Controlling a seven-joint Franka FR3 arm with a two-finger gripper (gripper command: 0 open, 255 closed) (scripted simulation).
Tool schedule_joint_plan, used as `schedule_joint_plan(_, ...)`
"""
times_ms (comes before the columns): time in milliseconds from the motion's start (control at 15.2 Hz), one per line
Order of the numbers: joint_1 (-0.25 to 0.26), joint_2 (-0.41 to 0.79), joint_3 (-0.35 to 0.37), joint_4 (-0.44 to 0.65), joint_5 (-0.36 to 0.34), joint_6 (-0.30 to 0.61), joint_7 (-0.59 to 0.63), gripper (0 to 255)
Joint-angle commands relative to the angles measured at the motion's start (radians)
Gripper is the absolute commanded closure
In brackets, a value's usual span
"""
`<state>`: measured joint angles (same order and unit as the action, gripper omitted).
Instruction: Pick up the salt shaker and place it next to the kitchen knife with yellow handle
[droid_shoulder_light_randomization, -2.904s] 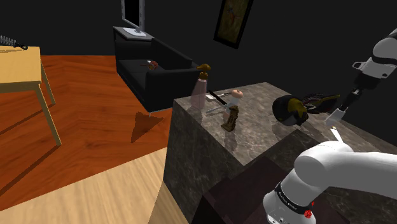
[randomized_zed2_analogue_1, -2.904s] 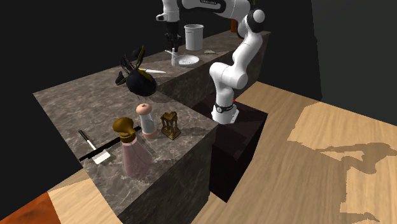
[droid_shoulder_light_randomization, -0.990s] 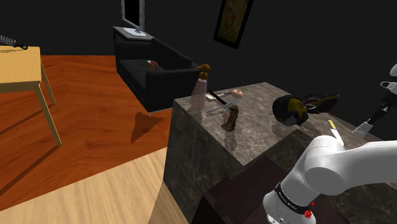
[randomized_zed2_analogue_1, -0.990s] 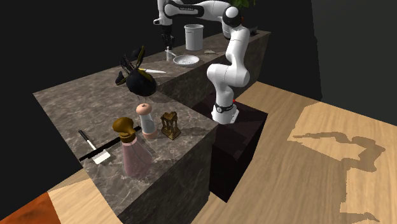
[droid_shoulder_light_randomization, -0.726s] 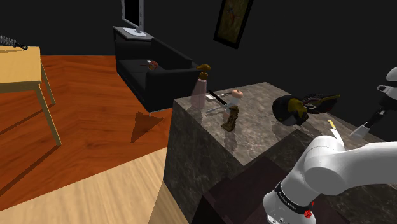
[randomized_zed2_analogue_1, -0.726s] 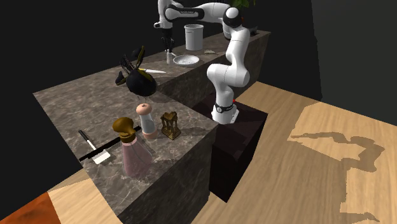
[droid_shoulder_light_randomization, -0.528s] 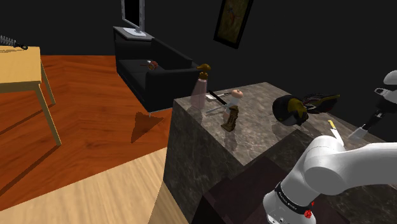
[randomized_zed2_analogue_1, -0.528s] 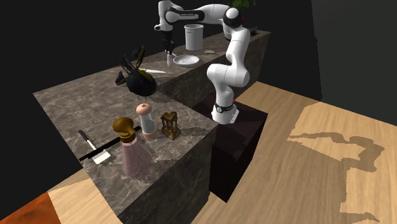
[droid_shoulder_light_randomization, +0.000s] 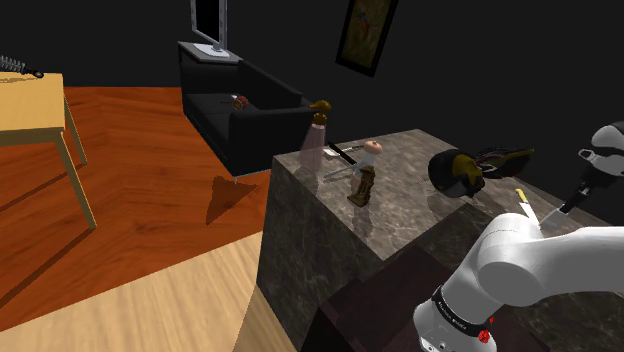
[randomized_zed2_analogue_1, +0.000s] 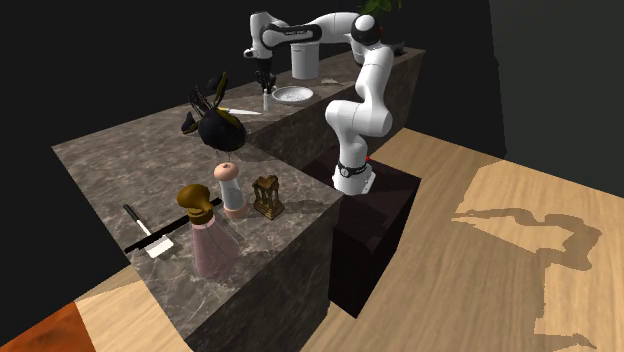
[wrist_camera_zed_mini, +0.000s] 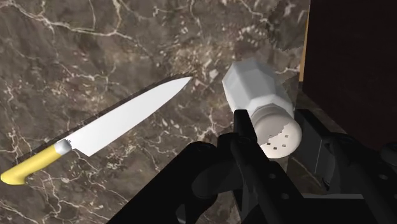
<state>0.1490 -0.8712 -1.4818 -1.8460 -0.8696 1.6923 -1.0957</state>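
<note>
Between the two black fingers of the gripper (wrist_camera_zed_mini: 275, 125) sits the salt shaker (wrist_camera_zed_mini: 254, 89), a pale grey faceted body with a white perforated cap turned toward the hand. The fingers are clamped on its cap end from either side, and the body pokes out past the fingertips toward the dark marble counter (wrist_camera_zed_mini: 95, 51). Whether its base touches the stone cannot be told. Just beside the shaker the kitchen knife (wrist_camera_zed_mini: 121, 124) lies flat on the counter. Its blade tip points at the shaker's body, near it but apart, and its yellow handle is at the end away from the gripper. On the shaker's other side the counter's edge runs close by. In the second exterior view the gripper hangs pointing down, with the knife on one side and a white plate (randomized_zed2_analogue_1: 292, 95) on the other, and a white cup (randomized_zed2_analogue_1: 305, 57) stands behind the plate. Farther along the counter sits a dark rounded object (randomized_zed2_analogue_1: 220, 128) with gold trim. At the counter's opposite end, well apart from the gripper, stand a pale mill-shaped piece (randomized_zed2_analogue_1: 230, 188), a small brown ornament (randomized_zed2_analogue_1: 267, 197) and a pink bottle (randomized_zed2_analogue_1: 208, 240) with a brown stopper, beside a black-handled spatula (randomized_zed2_analogue_1: 145, 232). Beyond the counter, the shoulder view shows a black sofa (droid_shoulder_light_randomization: 245, 115), a wooden table (droid_shoulder_light_randomization: 30, 100) and a framed picture (droid_shoulder_light_randomization: 365, 35) on the dark wall.
</note>
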Motion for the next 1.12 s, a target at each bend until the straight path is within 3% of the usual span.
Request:
schedule_joint_plan(0,-0.001,-0.008,-0.014,-0.018,-0.013,0.02,0.005,255)
schedule_joint_plan(792,0.002,-0.024,-0.045,-0.051,-0.039,0.059,0.018,255)
schedule_joint_plan(858,0.002,-0.024,-0.045,-0.051,-0.039,0.059,0.018,0)
schedule_joint_plan(1056,0.002,-0.024,-0.045,-0.051,-0.039,0.059,0.018,0)
